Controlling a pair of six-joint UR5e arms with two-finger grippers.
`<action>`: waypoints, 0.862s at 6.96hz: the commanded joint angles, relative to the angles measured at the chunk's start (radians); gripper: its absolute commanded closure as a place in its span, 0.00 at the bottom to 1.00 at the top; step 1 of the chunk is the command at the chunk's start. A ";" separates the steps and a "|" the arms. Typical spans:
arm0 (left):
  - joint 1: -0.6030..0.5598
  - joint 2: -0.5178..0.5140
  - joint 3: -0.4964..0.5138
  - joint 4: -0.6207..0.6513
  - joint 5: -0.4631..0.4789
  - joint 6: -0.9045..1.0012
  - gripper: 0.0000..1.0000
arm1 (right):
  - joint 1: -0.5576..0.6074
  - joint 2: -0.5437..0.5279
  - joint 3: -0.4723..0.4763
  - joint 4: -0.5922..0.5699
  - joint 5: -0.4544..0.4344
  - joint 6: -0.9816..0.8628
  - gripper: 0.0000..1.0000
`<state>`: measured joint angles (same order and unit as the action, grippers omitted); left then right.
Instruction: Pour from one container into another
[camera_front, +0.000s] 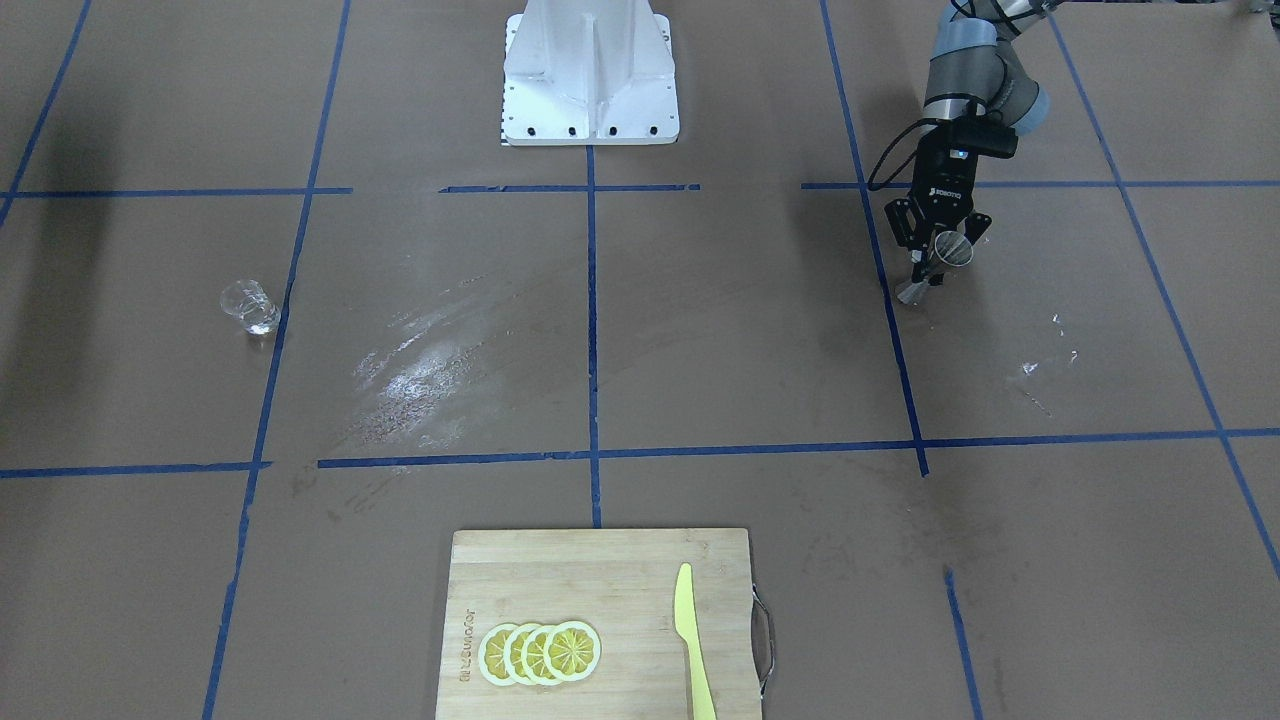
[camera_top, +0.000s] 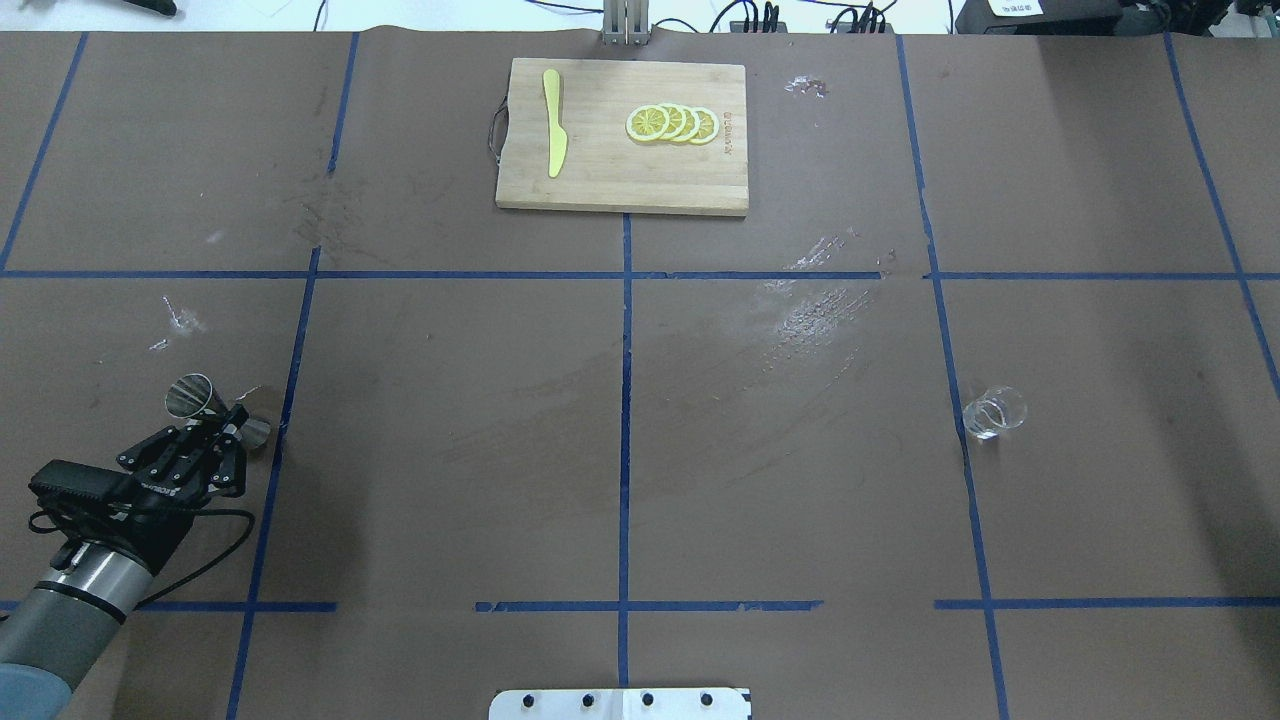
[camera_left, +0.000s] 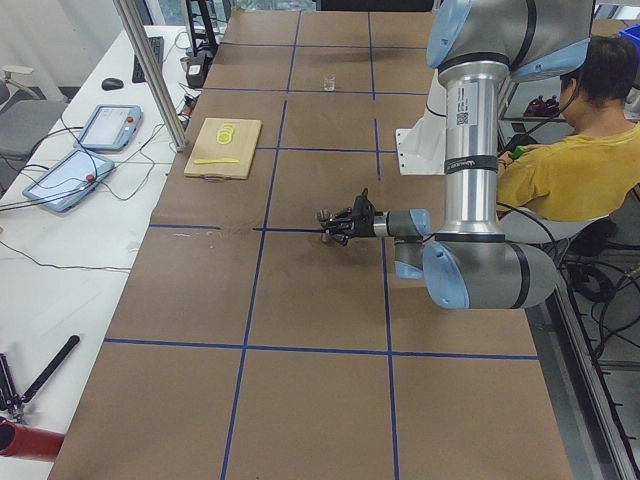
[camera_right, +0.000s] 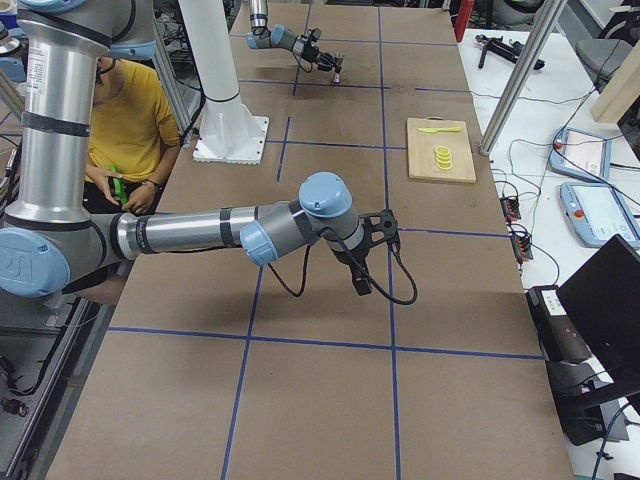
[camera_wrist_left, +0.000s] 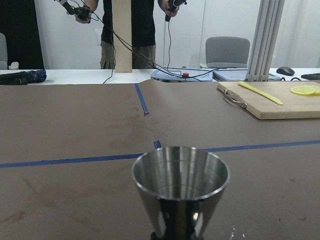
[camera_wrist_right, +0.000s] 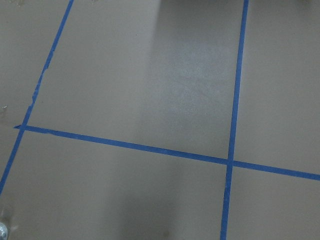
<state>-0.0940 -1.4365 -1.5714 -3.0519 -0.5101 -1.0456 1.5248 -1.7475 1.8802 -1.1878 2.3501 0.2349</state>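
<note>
The steel jigger (camera_top: 190, 396) is at the table's left side, and my left gripper (camera_top: 228, 418) is shut on its narrow waist, reaching in level and low. The left wrist view looks into the jigger's open upper cone (camera_wrist_left: 180, 172), which appears empty. From across the table, the left gripper (camera_front: 932, 268) has the jigger (camera_front: 952, 250) between its fingers. I cannot tell whether its base touches the table. The clear glass cup (camera_top: 993, 412) stands alone far to the right, also seen as the cup (camera_front: 250, 305). My right gripper (camera_right: 362, 268) shows only in the exterior right view, open and empty.
A wooden cutting board (camera_top: 620, 180) at the far middle edge carries lemon slices (camera_top: 672, 123) and a yellow knife (camera_top: 553, 135). The robot's white base (camera_front: 590, 75) stands at the near edge. A person in yellow (camera_left: 575, 165) sits behind the robot.
</note>
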 joint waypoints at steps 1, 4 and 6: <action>-0.003 0.008 -0.015 -0.024 0.033 0.048 1.00 | 0.000 0.000 0.001 0.000 0.000 0.000 0.00; -0.003 0.002 -0.079 -0.258 -0.008 0.507 1.00 | 0.000 0.000 -0.001 -0.001 -0.002 0.000 0.00; -0.006 0.005 -0.137 -0.349 -0.213 0.651 1.00 | 0.000 0.000 -0.004 -0.001 -0.002 0.001 0.00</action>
<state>-0.0975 -1.4326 -1.6708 -3.3513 -0.6049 -0.4950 1.5248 -1.7472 1.8773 -1.1888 2.3486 0.2350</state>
